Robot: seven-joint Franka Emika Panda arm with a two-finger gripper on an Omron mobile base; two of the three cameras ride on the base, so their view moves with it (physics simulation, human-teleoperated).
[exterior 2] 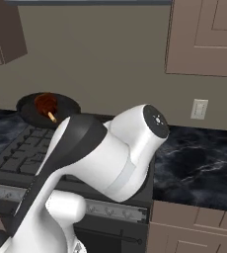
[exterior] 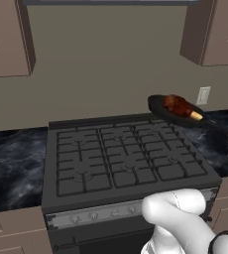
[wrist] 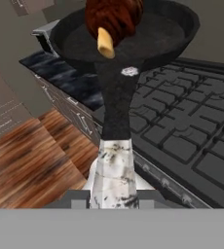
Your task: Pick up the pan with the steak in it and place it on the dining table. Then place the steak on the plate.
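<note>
One pan (exterior: 173,111), with the steak (exterior: 178,105) riding in its bowl, hangs in the air above the stove's (exterior: 121,158) back right corner, clear of the grates. Judging by the lift, it is being held up over the stove. Moving right, its handle (wrist: 115,104) runs back to the gripper (wrist: 113,197), which is clamped tight on the silver tip. The right base view has the robot's own arm (exterior 2: 105,158) in front of that handle, leaving the pan bowl and steak peeking behind it. The hand view looks straight along the handle and reveals wooden floor (wrist: 31,160) below.
</note>
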